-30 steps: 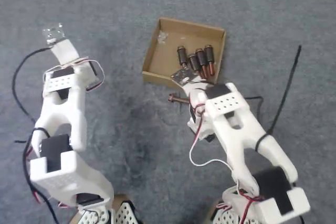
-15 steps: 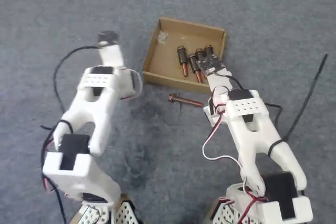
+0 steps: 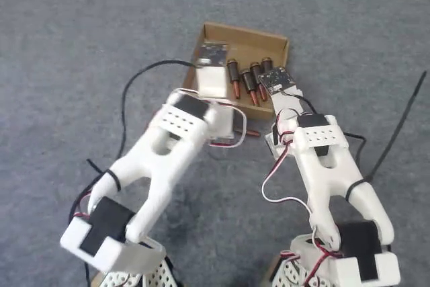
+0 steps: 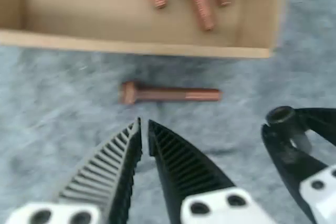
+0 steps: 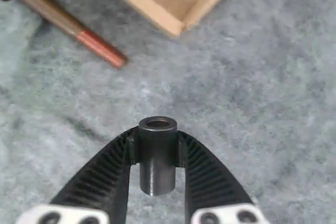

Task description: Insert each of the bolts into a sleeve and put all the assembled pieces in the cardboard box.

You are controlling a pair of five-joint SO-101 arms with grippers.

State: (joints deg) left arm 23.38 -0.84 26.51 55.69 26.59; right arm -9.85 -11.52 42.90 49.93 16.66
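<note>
On the grey carpet (image 3: 80,65) just in front of the cardboard box (image 3: 246,32) lies one bare bolt (image 4: 170,94), parallel to the box's near wall and close to it but not touching. We count it as the last loose piece we can see. Inside the box several assembled pieces (image 3: 234,75) rest side by side, dark sleeves on copper-coloured bolts with the threaded ends pointing toward the near wall. So most of the job looks done.

The right gripper (image 5: 157,137) has a black sleeve (image 5: 157,156) clamped between its ribbed jaws, held with the open bore facing outward. It hangs over the carpet beside the box's corner, near the bolt's threaded tip.

The left gripper (image 4: 144,124) hovers directly over the bolt. Its jaws are almost together, with only a sliver of gap and nothing between them.

What remains, as we judge it, is one assembly. The left jaws must spread and take the bolt, the bolt must go into the waiting sleeve, and the finished piece must join the others in the box. Lining the threaded tip up with that narrow bore looks like the fussy part.
</note>
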